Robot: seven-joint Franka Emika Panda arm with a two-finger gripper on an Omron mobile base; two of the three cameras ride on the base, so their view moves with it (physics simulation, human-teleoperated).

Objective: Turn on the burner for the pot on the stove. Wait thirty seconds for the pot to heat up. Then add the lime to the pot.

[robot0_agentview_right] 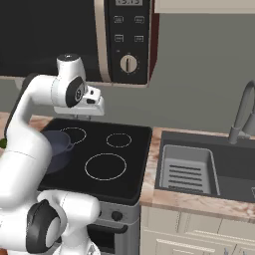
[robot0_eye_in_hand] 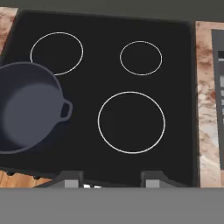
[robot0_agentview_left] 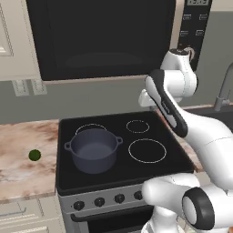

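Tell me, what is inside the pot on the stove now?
The pot looks empty: only its bare grey bottom shows, in the left base view and the hand view. The lime lies on the counter left of the stove. The ring under the pot is covered.

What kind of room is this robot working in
A rendered home kitchen, by the look of it: a black glass stove carrying a pot, a microwave above, and a sink set in the counter.

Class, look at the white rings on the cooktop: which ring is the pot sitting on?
The front left ring: the pot hides it. The other three rings on the stove are bare, including the large front right ring.
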